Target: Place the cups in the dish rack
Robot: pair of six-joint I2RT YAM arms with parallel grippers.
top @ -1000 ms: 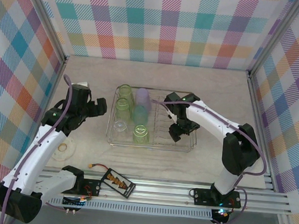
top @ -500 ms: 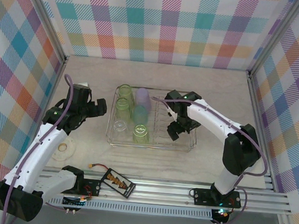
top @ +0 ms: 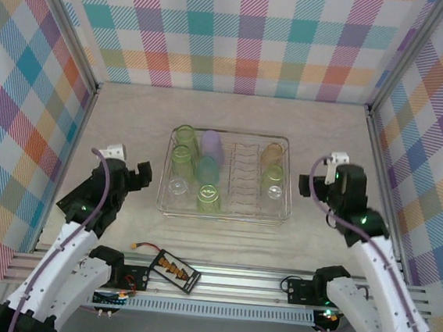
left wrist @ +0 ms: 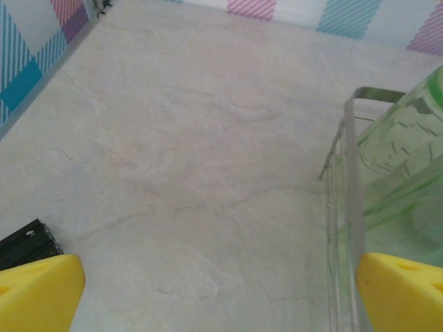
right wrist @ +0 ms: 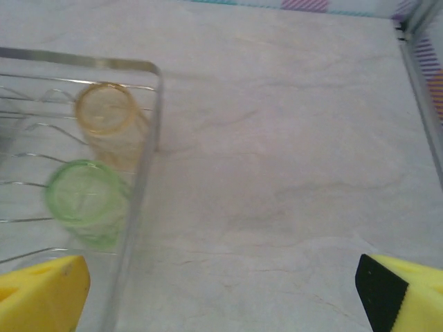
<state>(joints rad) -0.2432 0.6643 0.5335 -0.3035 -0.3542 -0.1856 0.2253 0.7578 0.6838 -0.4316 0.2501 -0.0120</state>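
Currently left fingers (left wrist: 38, 294) spread wide, empty; right fingers (right wrist: 405, 294) likewise; nine cups (top: 208, 169) in dish rack (top: 236, 218).

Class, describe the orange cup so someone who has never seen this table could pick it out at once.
Find the clear dish rack in the middle of the table. Look at its far right corner, away from the group of cups on its left side. The orange cup stands there, behind a light green cup, and is the only orange one.
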